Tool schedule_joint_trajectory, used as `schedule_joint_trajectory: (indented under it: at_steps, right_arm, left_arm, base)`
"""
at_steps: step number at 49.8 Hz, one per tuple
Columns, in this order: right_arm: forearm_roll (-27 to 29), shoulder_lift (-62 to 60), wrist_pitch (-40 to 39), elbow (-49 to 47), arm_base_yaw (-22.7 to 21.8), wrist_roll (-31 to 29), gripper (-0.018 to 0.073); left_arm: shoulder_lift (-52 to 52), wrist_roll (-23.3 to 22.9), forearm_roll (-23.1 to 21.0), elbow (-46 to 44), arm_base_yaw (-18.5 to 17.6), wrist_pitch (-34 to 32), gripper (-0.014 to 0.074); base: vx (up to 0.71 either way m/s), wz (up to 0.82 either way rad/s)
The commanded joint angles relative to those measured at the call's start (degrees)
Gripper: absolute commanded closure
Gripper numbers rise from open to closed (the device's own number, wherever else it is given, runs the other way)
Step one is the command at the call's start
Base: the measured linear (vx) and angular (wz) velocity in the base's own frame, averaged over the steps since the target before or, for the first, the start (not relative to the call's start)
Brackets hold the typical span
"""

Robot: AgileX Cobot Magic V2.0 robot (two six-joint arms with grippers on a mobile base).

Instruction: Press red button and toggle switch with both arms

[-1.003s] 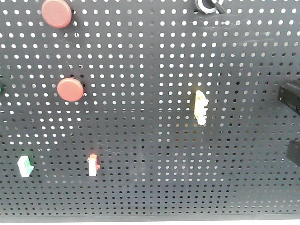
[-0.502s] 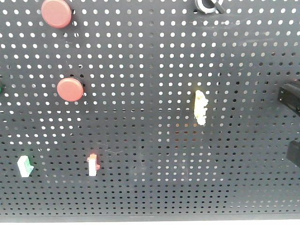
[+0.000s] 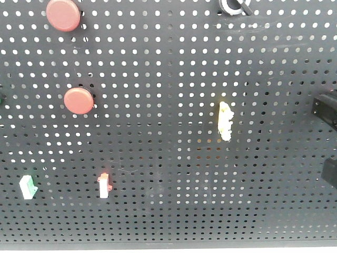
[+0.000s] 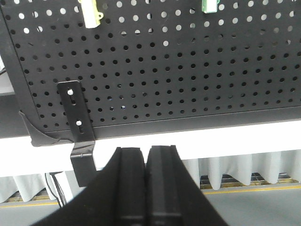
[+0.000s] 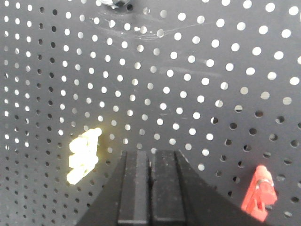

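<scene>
L pincer (image 4: 147,188): clenched, fingers pressed together, nothing btwn; low, below the pegboard's bottom edge, not touching it.
R pincer (image 5: 150,188): clenched too, empty; just in front of the pegboard (image 3: 174,158), pointing level at its face, yellow toggle (image 5: 83,155) to one side, red toggle (image 5: 258,193) to the other.
Change: none to speak of over the last sec in front view; buttons and toggles same spots, dark shapes at the R edge (image 3: 326,110) barely shifted, can't tell what they are.
Meaning: prob. a pause or slow approach; neither press nor toggle looks started, both arms well short of targets.
Red button (image 3: 63,14): top L of board, cut by frame edge; round, flat, dull red, the bigger of two; brighter small button (image 3: 79,100) below it. No pincer near.
Toggle switch (image 3: 234,5): top edge, R of centre; black knob in white ring, mostly cropped, lever angle can't tell. In R wrist view it sits far up the board.
</scene>
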Motion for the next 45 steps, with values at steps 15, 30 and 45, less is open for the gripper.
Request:
schedule_joint_trajectory:
  at_steps: [15,30,45]
  right_arm:
    - [12.4,-26.7,-2.5,24.8,-20.2,-7.0,0.0559]
    - [18.7,-45.5,-9.9,52.1,-24.3,-8.5,0.0559]
    - [17.3,-47.0,-11.1,55.6,-24.3,-7.6,0.0559]
  left_arm:
    - [-0.4,-0.5,-0.6,1.8,0.0,-4.8,0.0594]
    - [-0.4,-0.5,-0.6,1.8,0.0,-4.8,0.0594]
    - [-0.4,-0.5,-0.6,1.8,0.0,-4.8,0.0594]
  base:
    - [0.0,0.0]
    - [0.0,0.0]
    - [0.0,0.0]
